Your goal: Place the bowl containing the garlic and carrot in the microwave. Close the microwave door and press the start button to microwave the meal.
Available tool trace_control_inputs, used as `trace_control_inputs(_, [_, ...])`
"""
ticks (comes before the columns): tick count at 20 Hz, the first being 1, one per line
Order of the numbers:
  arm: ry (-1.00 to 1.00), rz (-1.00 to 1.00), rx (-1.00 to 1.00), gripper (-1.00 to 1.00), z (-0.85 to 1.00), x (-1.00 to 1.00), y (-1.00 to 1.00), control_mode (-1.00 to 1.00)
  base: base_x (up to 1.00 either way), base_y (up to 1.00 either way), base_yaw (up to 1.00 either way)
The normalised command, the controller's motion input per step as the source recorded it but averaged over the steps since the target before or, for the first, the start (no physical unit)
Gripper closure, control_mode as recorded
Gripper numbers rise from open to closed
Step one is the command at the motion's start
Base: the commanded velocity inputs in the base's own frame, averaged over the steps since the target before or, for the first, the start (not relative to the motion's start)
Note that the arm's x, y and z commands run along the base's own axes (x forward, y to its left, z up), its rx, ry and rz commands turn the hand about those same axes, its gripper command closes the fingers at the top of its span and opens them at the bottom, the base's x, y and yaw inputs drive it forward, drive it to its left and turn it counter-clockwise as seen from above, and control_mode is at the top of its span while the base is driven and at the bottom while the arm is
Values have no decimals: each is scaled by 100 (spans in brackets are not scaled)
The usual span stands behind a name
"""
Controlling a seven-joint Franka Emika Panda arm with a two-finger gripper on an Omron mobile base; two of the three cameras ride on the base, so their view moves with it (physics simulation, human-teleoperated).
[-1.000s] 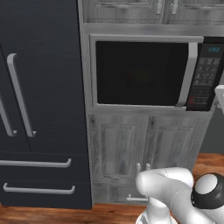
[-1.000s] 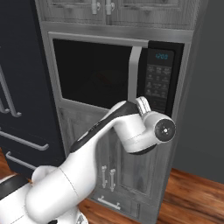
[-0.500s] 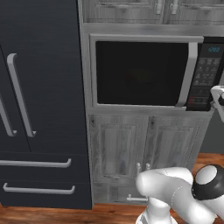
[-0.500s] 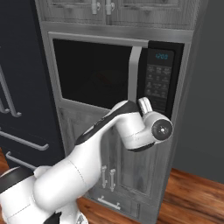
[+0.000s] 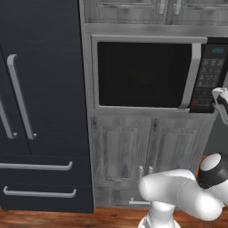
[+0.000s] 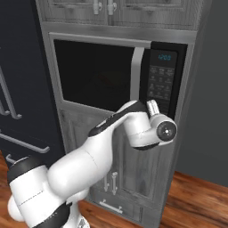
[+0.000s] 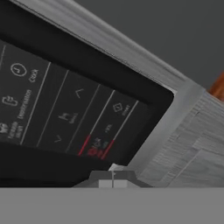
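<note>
Both my gripper [image 7: 113, 176] jaws are shut on nothing, close against the microwave [image 6: 111, 75] keypad [image 7: 65, 118]; door [image 5: 144, 73] closed.

Fridge [image 5: 40, 102] left — microwave [image 5: 151, 73] right

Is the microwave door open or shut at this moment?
Shut. The microwave door sits flush in its silver frame, its handle right beside the keypad panel.

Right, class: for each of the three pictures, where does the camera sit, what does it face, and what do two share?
Left base view: behind-left, facing the microwave; white arm lower right.
Right base view: behind-right, facing the keypad panel; arm lower left.
Hand view: on the hand, close to the keypad; gripper shut.
Both base views share the closed microwave door.
</note>
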Motion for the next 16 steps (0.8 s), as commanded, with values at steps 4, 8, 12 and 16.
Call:
trace_control_inputs(4, [0, -2, 0, 100, -14, 33, -22, -100, 0, 0, 0])
trace_control_inputs(8, [0, -2, 0, 100, -10, 39, -18, -100, 0, 0, 0])
trace_control_inputs(12, [0, -2, 0, 100, -14, 38, -16, -100, 0, 0, 0])
trace_control_inputs(16, [0, -1, 0, 100, -23, 36, -19, -100, 0, 0, 0])
